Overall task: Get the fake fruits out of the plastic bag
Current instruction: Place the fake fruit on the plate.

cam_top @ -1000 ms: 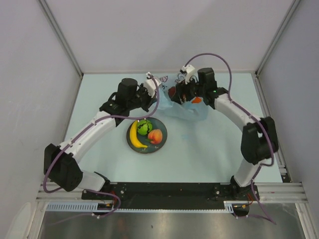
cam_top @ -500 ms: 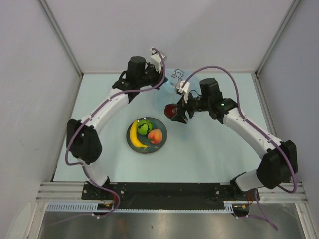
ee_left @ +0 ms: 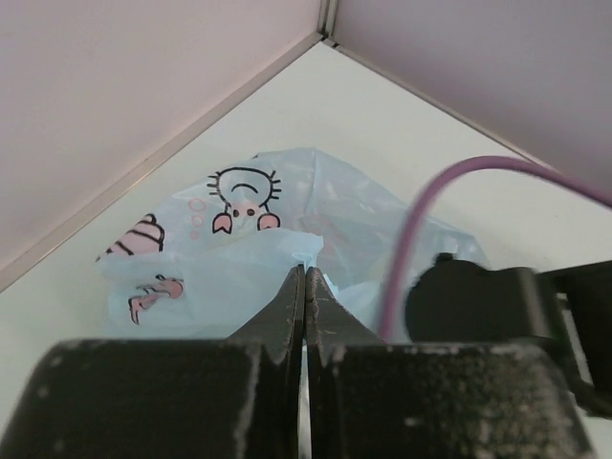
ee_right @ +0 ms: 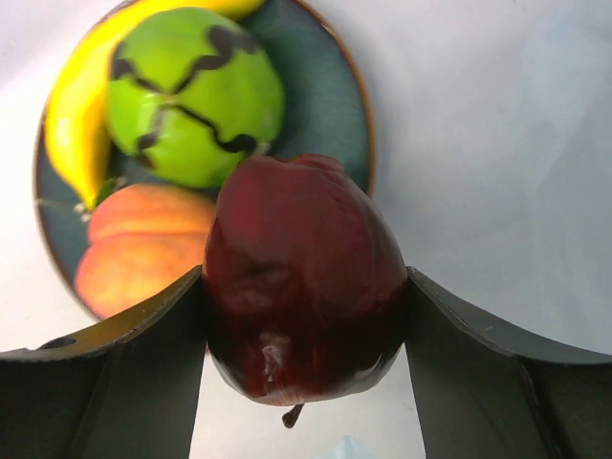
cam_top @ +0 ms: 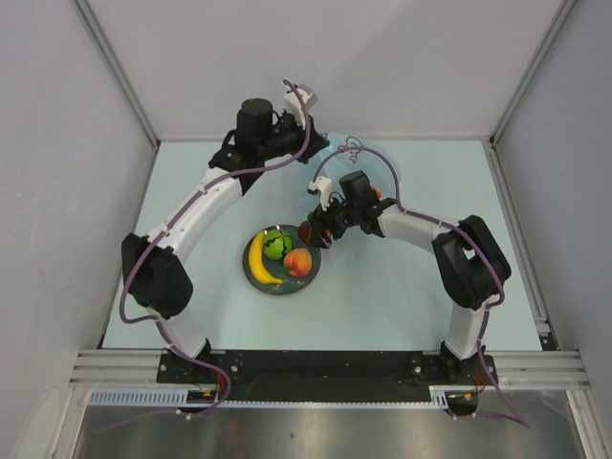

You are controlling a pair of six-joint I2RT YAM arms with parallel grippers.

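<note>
One fruit, the dark red apple (ee_right: 304,277), is now held out of the plastic bag (ee_left: 220,258). A sec ago it was still down by the bag. Now it has been carried over to the edge of the plate (cam_top: 279,286). It's gripped from both sides by the R gripper (cam_top: 314,230), w/ the jaws spread wide round it. So this fruit seems nearly done: it only has to be put down and let go.

Three fruits are already laid on the plate: the green round one (cam_top: 276,243), the banana (cam_top: 258,263) & the peach (cam_top: 299,261). Not much room is left, so the apple could be bumped into the peach or rolled off the rim.

The L gripper (ee_left: 304,287) is shut tight, and the bag's top edge seems to be pinched in it. It has been lifted up & back, near the far wall. The bag is at the back of the table (cam_top: 411,287). What's left inside can't be told, as it's hidden by folds. A purple cable (ee_left: 449,182) is hung across the L wrist view.
</note>
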